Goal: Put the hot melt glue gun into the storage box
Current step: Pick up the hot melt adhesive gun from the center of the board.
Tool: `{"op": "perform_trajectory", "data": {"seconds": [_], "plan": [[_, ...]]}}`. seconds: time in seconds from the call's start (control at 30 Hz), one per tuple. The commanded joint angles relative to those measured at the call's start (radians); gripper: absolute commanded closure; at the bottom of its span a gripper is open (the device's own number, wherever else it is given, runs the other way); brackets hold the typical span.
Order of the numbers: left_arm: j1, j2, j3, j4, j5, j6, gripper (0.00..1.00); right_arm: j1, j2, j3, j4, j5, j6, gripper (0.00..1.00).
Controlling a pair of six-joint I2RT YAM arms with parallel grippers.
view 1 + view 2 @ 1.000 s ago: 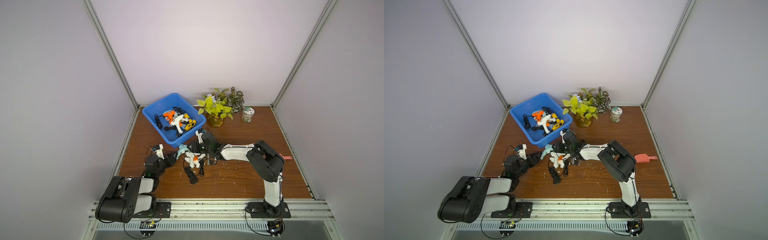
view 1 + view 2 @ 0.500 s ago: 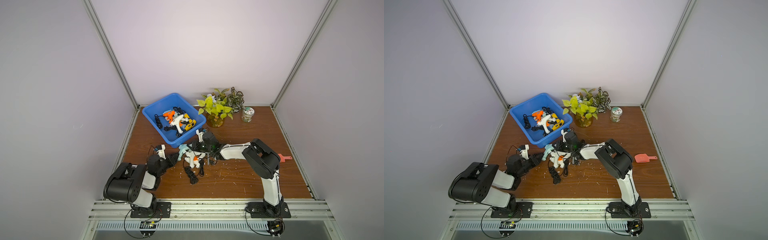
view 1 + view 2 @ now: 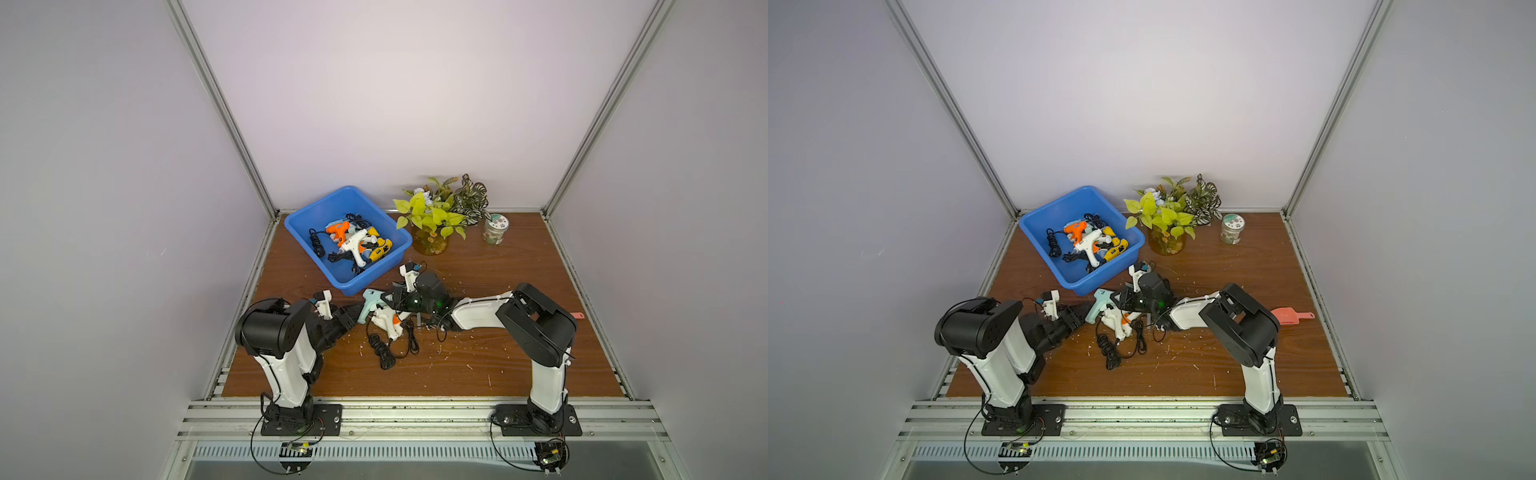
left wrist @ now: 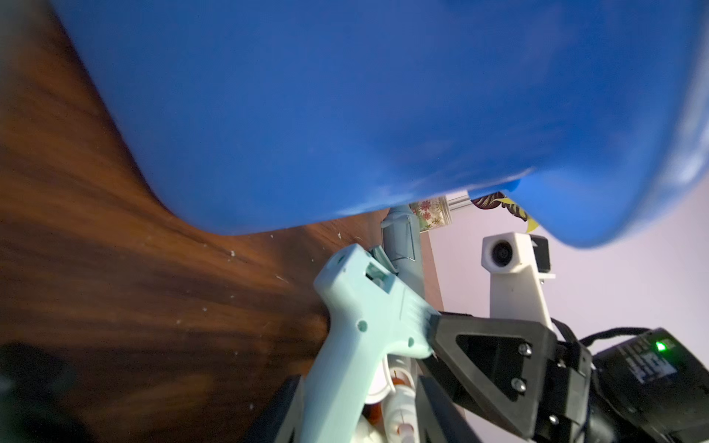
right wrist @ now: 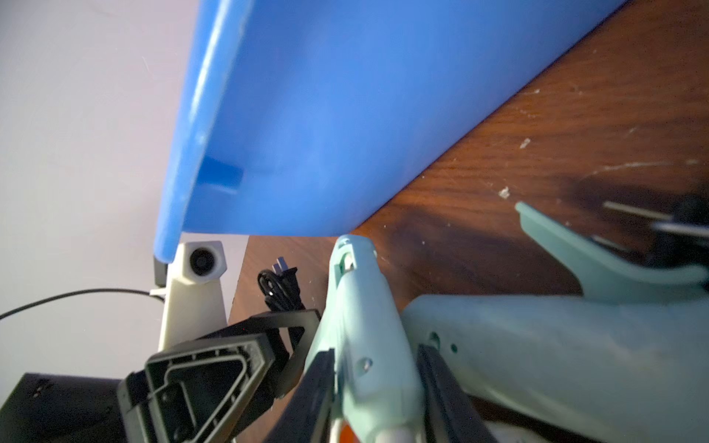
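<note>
A pale teal hot melt glue gun (image 3: 371, 300) (image 3: 1100, 300) is held above the wooden table just in front of the near corner of the blue storage box (image 3: 320, 208) (image 3: 1054, 212). My right gripper (image 3: 392, 297) (image 5: 376, 351) is shut on the gun's barrel (image 5: 364, 307), both pads pressed to it. My left gripper (image 3: 357, 311) (image 4: 358, 387) stands open around the handle (image 4: 345, 368); one finger touches it and the other stands apart. The box wall (image 4: 345, 115) (image 5: 326, 115) looms close behind the gun.
A white and orange glue gun (image 3: 386, 326) with coiled black cords (image 3: 384, 353) lies beside the teal one. Another teal gun body (image 5: 537, 345) lies next to my right gripper. Several guns sit in the box. A potted plant (image 3: 432, 216), a jar (image 3: 493, 230) and a pink scoop (image 3: 1289, 318) stand to the right.
My left arm has risen and reached toward the teal gun, and its jaws shut briefly, then opened. My right gripper has closed on the barrel.
</note>
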Motion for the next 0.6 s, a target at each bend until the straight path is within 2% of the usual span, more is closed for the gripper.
{"op": "perform_trajectory", "data": {"seconds": [0.0, 0.33, 0.47, 0.57], "plan": [[-0.008, -0.022, -0.031, 0.18, 0.029, -0.037, 0.42, 0.0, -0.067, -0.026, 0.113, 0.003, -0.039, 1.0], [0.004, -0.173, -0.02, 0.123, 0.067, -0.083, 0.26, -0.005, -0.113, -0.057, 0.206, -0.022, -0.08, 1.0], [0.004, -0.337, 0.0, -0.078, 0.065, -0.029, 0.21, -0.005, -0.143, -0.061, 0.196, -0.018, -0.104, 1.0], [0.004, -0.529, 0.032, -0.373, 0.039, 0.07, 0.18, -0.006, -0.173, -0.067, 0.178, -0.008, -0.124, 1.0]]}}
